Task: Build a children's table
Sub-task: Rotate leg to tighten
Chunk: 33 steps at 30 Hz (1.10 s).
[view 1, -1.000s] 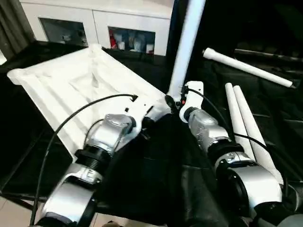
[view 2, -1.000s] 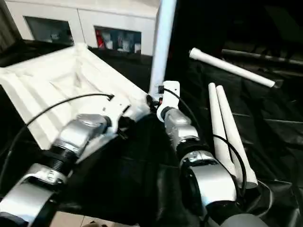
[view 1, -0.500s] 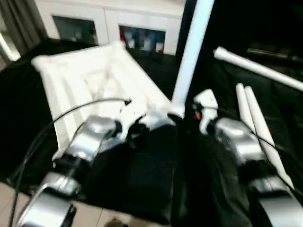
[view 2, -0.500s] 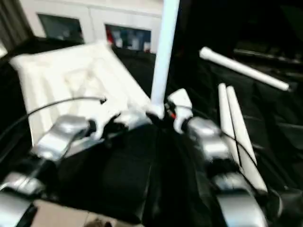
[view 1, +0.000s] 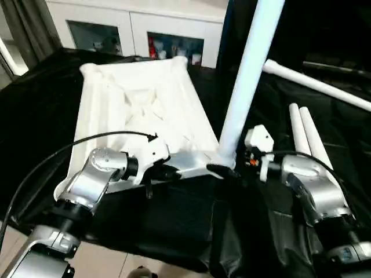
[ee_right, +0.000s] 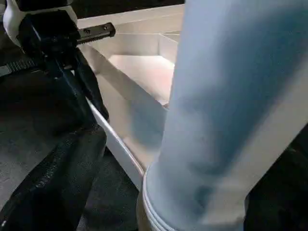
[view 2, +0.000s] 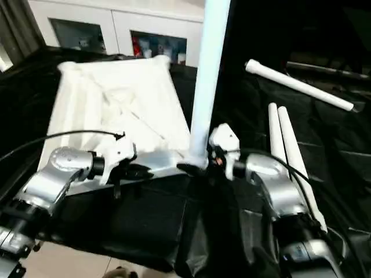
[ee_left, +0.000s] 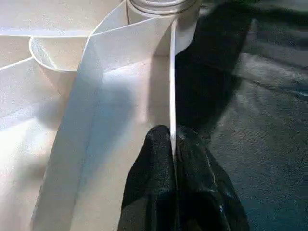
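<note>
Since one second ago: tabletop (view 1: 139, 110) swung round on the black cloth (view 1: 35, 110), near edge now running across the view; right gripper (view 1: 223, 169) opened wide.

Tabletop upside down, ribbed underside up. Upright leg seated in the near right corner socket (ee_left: 161, 6), rising out of view. Two spare legs (view 1: 310, 145) side by side on the cloth to the right, touching; a fourth leg (view 1: 316, 84) lying farther back, apart.

Left gripper (ee_left: 173, 144) pinched shut on the tabletop's thin near rim, arm reaching in from the left. Right gripper at the upright leg's base, jaws spread, holding nothing. Cabinet (view 1: 145, 29) behind.
</note>
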Tool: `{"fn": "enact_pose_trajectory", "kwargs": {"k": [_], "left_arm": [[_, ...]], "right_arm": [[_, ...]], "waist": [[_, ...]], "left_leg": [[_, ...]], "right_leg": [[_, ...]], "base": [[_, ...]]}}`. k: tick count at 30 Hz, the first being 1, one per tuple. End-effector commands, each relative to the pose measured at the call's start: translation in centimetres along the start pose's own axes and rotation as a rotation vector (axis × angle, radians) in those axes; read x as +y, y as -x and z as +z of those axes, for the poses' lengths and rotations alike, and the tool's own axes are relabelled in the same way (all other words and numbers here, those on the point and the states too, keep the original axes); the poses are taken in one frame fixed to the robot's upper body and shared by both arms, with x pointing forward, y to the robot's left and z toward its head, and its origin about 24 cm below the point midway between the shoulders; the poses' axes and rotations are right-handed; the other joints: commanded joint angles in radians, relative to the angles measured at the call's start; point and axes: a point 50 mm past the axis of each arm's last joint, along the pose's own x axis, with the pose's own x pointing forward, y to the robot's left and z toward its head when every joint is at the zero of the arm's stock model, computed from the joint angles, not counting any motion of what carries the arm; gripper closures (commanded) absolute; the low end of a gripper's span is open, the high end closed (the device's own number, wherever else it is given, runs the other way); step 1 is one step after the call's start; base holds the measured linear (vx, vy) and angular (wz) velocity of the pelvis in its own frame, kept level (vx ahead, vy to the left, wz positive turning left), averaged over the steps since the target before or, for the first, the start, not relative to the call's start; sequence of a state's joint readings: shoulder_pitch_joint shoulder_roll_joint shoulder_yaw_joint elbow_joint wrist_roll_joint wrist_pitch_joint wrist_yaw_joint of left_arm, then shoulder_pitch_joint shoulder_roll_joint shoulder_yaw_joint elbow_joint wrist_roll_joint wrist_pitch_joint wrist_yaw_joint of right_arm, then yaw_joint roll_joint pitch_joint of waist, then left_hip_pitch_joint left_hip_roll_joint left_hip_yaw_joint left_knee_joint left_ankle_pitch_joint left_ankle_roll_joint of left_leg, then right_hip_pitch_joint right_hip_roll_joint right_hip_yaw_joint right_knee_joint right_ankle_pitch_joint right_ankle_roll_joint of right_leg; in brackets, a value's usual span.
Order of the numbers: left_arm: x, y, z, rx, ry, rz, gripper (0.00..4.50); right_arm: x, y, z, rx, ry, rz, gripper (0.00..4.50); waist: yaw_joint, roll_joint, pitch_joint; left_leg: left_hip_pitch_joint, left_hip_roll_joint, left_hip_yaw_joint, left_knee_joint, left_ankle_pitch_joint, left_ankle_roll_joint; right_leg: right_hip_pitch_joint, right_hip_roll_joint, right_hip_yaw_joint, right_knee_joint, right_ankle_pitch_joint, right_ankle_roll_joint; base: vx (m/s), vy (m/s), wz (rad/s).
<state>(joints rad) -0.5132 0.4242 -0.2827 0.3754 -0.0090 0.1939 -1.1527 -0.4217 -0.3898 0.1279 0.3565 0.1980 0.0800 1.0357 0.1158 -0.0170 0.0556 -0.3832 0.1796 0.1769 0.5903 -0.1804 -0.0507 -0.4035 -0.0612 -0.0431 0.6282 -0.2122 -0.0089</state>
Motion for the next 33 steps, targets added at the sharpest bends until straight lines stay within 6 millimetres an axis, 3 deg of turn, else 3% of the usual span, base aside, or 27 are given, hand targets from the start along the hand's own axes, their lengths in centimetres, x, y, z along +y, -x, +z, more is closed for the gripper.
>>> {"fn": "enact_pose_trajectory", "kwargs": {"k": [1, 5, 13, 24, 32, 33], "left_arm": [[-0.3, 0.0, 2.4, -0.17, -0.054, -0.025, 4.5], [-0.2, 0.1, 2.1, -0.149, -0.059, -0.023, 4.5], [-0.2, 0.4, 0.3, -0.009, -0.079, -0.035, 4.5], [0.0, 0.4, -0.1, 0.025, -0.08, -0.047, 4.5], [-0.1, 0.5, -0.3, 0.029, -0.07, -0.054, 4.5], [0.3, 0.3, -0.5, 0.039, -0.041, -0.014, 4.5]], "right_arm": [[0.4, 0.1, -0.3, 0.029, 0.0, 0.03, 0.04], [0.4, 0.2, -0.5, 0.045, -0.003, 0.035, 0.04], [0.1, -0.1, -1.7, 0.085, -0.024, -0.009, 0.77], [0.5, -0.4, -3.1, 0.108, -0.041, -0.025, 1.64], [0.7, -0.8, -3.7, 0.075, -0.111, -0.065, 1.72], [0.3, -1.2, -4.2, 0.068, -0.161, -0.145, 1.72]], "waist": [[-0.001, -0.013, -0.063], [0.0, -0.013, -0.065], [0.0, -0.009, -0.068], [-0.001, -0.003, -0.07], [-0.004, -0.002, -0.068], [-0.006, -0.001, -0.067]], "left_leg": [[0.017, 0.053, -0.012, -0.064, -0.114, 0.067], [0.017, 0.052, -0.011, -0.061, -0.102, 0.073], [0.017, 0.05, -0.012, -0.058, -0.086, 0.075], [0.018, 0.05, -0.012, -0.056, -0.096, 0.068], [0.019, 0.051, -0.013, -0.059, -0.126, 0.053], [0.019, 0.052, -0.013, -0.06, -0.135, 0.046]], "right_leg": [[0.053, -0.084, 0.046, -0.068, -0.057, -0.233], [0.053, -0.083, 0.045, -0.065, -0.031, -0.237], [0.053, -0.082, 0.043, -0.061, -0.006, -0.245], [0.055, -0.082, 0.043, -0.058, 0.014, -0.257], [0.055, -0.082, 0.043, -0.061, -0.019, -0.259], [0.054, -0.082, 0.043, -0.062, -0.035, -0.256]], "base": [[0.0, 0.0, 0.0], [0.0, 0.0, 0.0], [0.0, 0.0, 0.0], [0.0, 0.0, 0.0], [0.0, 0.0, 0.0], [0.0, 0.0, 0.0]]}}
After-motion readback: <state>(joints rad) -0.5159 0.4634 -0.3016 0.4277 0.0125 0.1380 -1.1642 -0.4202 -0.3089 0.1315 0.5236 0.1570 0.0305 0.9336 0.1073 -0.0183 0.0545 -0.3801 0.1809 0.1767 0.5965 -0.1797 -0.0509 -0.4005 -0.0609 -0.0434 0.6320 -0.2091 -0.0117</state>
